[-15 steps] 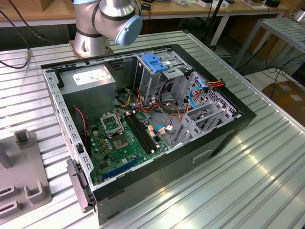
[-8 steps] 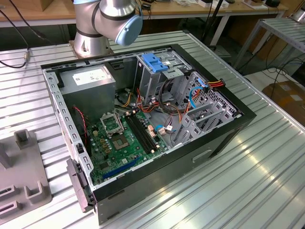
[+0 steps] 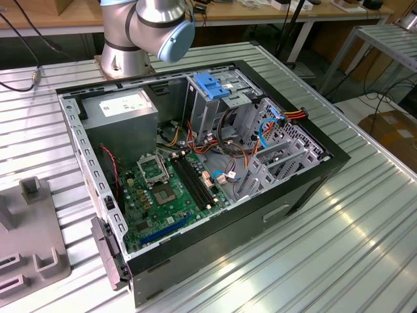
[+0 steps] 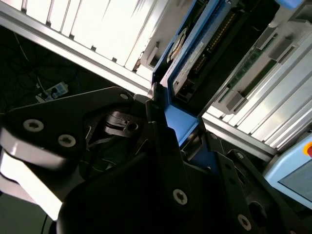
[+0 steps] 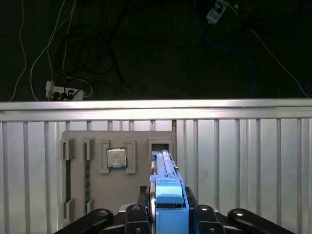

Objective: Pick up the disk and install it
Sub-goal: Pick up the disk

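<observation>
First wrist view has the tool (image 5: 168,225) nearest, its black fingers (image 5: 139,214) clenched on the blue rail (image 5: 169,202) of the disk (image 5: 162,165). The disk stands on edge at a slot in a grey fixture tray (image 5: 97,200); whether it still sits in the slot or is just clear of it I cannot tell. Beside it on the tray lie a processor chip (image 5: 116,158) and two memory sticks (image 5: 87,170) in their own recesses. The tray rests on the ribbed metal worktop (image 5: 243,165), and beyond the worktop's edge the dark floor carries cables and a power strip (image 5: 63,90).

In the second wrist view the fingers press on both faces of the rail, and the disk's labelled body (image 4: 192,58) runs away from them.

In the exterior view an open computer case (image 3: 293,195) lies on the worktop, with its motherboard (image 3: 169,189) nearest, then the power-supply box (image 3: 124,114) and the blue-topped drive cage (image 3: 212,85), and the arm (image 3: 146,26) behind.
</observation>
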Available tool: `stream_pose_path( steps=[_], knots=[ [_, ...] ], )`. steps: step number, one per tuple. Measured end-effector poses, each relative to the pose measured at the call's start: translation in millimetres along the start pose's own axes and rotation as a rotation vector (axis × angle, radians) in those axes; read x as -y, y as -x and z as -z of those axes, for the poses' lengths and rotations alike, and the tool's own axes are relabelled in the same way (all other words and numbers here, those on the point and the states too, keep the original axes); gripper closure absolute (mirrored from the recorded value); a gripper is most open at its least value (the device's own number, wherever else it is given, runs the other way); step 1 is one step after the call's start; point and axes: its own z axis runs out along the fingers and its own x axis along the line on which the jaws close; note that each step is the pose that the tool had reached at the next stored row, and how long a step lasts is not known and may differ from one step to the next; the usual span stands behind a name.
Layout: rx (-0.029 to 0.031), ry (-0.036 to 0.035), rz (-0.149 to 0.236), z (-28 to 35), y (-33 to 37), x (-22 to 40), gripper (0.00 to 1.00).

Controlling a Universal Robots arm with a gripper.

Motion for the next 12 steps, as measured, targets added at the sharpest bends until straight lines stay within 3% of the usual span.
stream_pose_path(
  steps=[12],
  knots=[
    [0.0000, 0.0000, 0.000, 10.6, -0.1, 0.1, 0.63]
  ],
)
